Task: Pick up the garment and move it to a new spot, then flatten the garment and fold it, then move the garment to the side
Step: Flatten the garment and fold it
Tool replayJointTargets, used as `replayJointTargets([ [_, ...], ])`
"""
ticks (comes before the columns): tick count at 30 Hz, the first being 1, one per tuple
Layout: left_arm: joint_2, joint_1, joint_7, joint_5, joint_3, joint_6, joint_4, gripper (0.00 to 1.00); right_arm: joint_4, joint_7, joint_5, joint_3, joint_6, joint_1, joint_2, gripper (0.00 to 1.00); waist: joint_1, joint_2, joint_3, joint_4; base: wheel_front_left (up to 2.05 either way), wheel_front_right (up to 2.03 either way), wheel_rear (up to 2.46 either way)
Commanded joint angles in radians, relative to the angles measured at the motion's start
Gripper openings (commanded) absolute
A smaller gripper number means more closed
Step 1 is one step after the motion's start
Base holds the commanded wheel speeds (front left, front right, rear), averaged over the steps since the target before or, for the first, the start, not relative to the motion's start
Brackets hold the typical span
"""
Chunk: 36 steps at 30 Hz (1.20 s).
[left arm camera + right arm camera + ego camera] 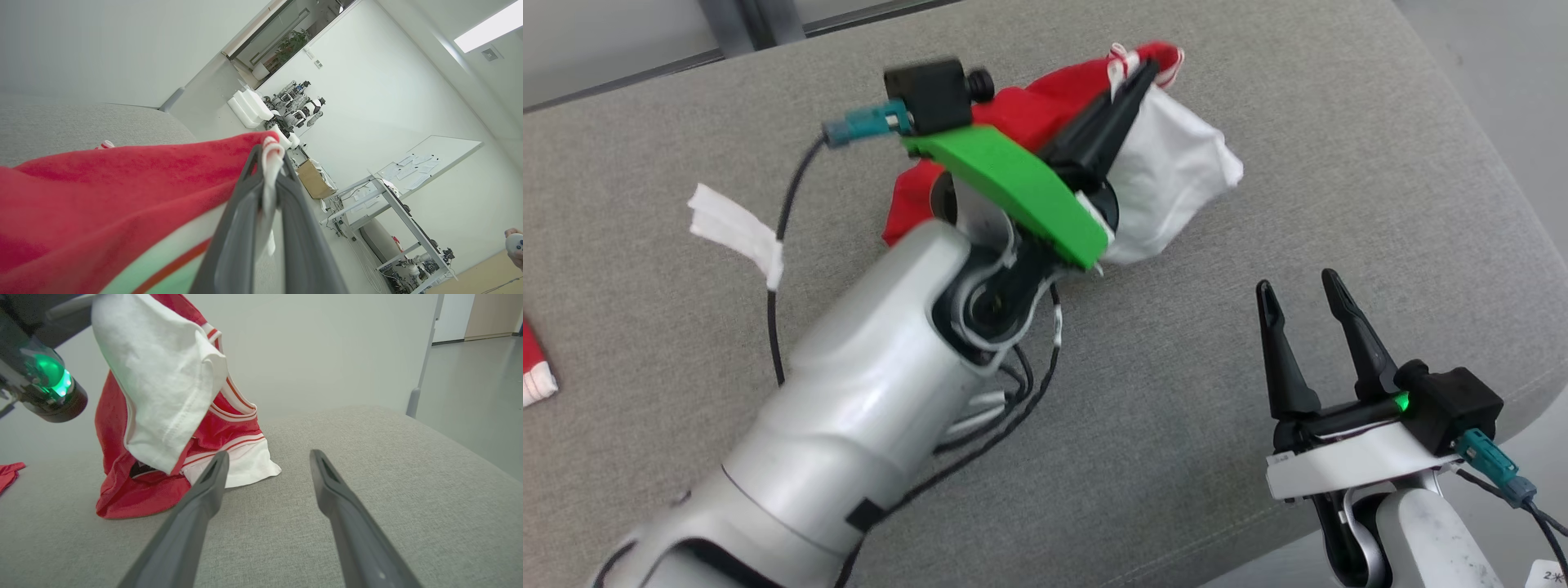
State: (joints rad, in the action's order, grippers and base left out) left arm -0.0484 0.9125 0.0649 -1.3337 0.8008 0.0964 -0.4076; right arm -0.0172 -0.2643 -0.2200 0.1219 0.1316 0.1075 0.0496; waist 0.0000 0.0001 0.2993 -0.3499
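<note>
**Left claw** (1147,69), head view: the two dark fingers are pressed together on a striped hem at the top of the jersey (1176,180). The jersey is red with a white panel and hangs bunched from that one pinch over the far part of the grey fabric surface (1339,163).
**Right claw** (1294,286): fingers spread and empty, low at the near right, well apart from the jersey.
**Also on the surface:** a red-and-white scrap (535,371) at the left edge.

**Left wrist view:** left claw (269,157) has its fingers closed on a white, red-striped edge. The red cloth of the jersey (122,183) drapes away to the left.

**Right wrist view:** right claw (269,454) is parted with nothing between its fingers. The jersey (163,396) hangs ahead and to the left, its lower folds resting on the surface (388,477).

**Handling, as judged:** the cloth is light, limp and thin. It should sag and fold on itself and cannot break. A single-point hold lets it bunch. A hem, shoulder or corner looks like the best place to grip, and a second pinch on a free edge would help spread it flat.
</note>
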Motion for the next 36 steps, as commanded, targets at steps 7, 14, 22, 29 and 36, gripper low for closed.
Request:
replayJointTargets([
  [7,-0.004,0.355,0.057,-0.312,-0.076,-0.177,0.039,0.00,0.005,0.000,-0.054,0.012,-0.002,-0.028,0.001,1.00,0.0000,-0.0001,-0.051,-0.068,0.00,0.00,0.00],
  [14,-0.006,0.462,0.190,-0.382,-0.148,-0.267,-0.076,0.00,0.001,0.000,-0.051,0.017,-0.002,-0.041,0.001,1.00,0.0000,-0.0001,-0.077,-0.061,0.00,0.00,0.00],
  [22,-0.102,0.053,0.199,-0.278,-0.400,-0.276,-0.184,0.00,0.010,0.000,-0.028,-0.016,-0.002,-0.040,0.001,1.00,0.0000,-0.0001,-0.078,0.004,0.00,0.00,0.00],
  [29,-0.083,-0.376,0.200,-0.087,-0.751,-0.170,-0.111,0.00,0.006,0.000,0.019,-0.057,-0.002,-0.062,0.001,1.00,0.0000,-0.0001,-0.079,0.082,0.00,0.00,0.00],
  [36,-0.024,-0.627,0.199,0.162,-0.927,-0.098,-0.016,0.00,0.005,0.000,0.057,-0.071,-0.002,-0.069,0.002,1.00,0.0000,-0.0001,-0.076,0.168,0.00,0.00,0.00],
])
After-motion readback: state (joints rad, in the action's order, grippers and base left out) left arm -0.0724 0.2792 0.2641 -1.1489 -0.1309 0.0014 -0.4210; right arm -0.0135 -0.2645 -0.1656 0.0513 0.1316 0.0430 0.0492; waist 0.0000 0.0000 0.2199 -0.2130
